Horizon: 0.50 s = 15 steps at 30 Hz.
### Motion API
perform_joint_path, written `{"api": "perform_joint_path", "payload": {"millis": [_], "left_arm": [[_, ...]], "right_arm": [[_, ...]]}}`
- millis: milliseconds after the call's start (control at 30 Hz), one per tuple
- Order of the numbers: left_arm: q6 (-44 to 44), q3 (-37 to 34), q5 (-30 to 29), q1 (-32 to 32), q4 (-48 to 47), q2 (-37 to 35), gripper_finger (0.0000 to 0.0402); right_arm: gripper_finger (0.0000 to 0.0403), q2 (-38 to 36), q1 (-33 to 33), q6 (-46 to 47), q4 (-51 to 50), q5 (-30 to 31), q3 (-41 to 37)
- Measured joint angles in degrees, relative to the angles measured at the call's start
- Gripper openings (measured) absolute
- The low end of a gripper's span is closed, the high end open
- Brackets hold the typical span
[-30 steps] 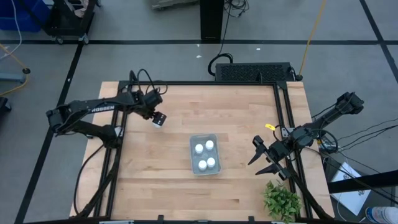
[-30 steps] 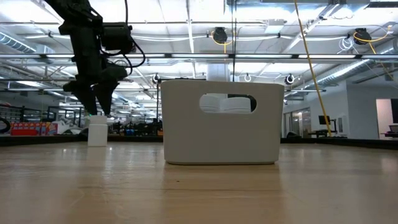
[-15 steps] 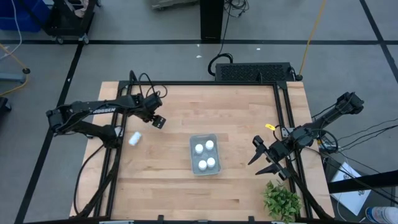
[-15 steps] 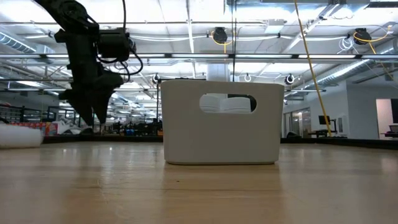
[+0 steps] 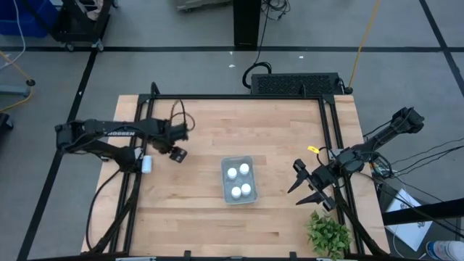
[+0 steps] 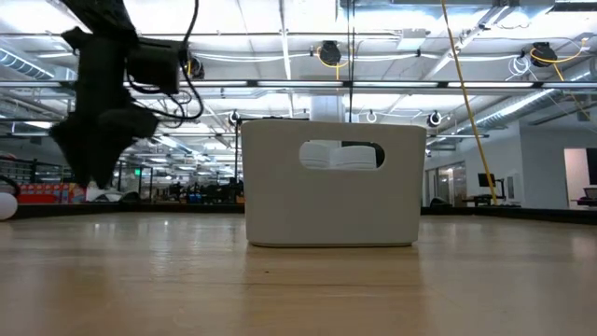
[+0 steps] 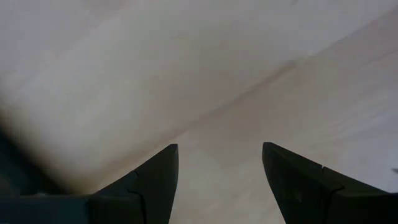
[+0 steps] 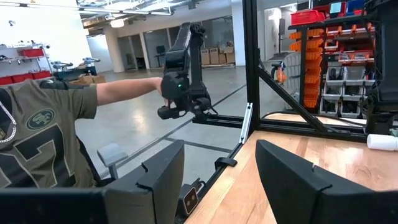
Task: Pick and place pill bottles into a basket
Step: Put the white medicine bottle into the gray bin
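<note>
The basket [image 5: 238,179] stands mid-table and holds four white pill bottles [image 5: 239,180]; in the low view it [image 6: 331,219] shows their caps [image 6: 336,156] through its handle hole. Another pill bottle [image 5: 147,164] lies on its side at the table's left edge; it also shows in the low view [image 6: 5,207] and the right wrist view [image 8: 380,142]. My left gripper [image 5: 177,154] is open and empty above bare wood [image 7: 217,168], to the right of that bottle. My right gripper [image 5: 304,183] is open and empty near the table's right edge.
A green plant [image 5: 328,233] stands at the near right corner. A black frame rail [image 5: 138,167] runs along the table's left edge beside the fallen bottle. Beyond the table's near edge a person [image 8: 43,124] reaches an arm to another robot arm [image 8: 183,68].
The pill bottle that stood under my left gripper has fallen onto its side and rolled away to the table's left edge. My left gripper has moved toward the near edge and a little left, staying open and empty.
</note>
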Motion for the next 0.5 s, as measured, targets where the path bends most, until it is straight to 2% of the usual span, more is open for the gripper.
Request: {"api": "perform_joint_path", "payload": {"millis": [100,167,300,500], "left_arm": [[-8.1,0.0,-3.8,-5.0,-6.4,-0.2,0.0237],[-16.6,0.0,-6.7,-8.1,-9.9,-0.3,0.0237],[-30.7,0.0,-7.2,-11.9,-10.6,-0.3,0.0237],[-40.1,0.0,-4.0,-15.2,-11.3,-0.1,0.0237]], "right_arm": [[0.0194,0.0,0.0,0.1,0.1,0.0,0.0],[0.0194,0.0,0.0,0.2,1.0,0.0,0.0],[0.0194,0.0,0.0,-0.3,2.3,-0.1,0.0],[0.0194,0.0,0.0,-0.2,2.6,-0.2,0.0]]}}
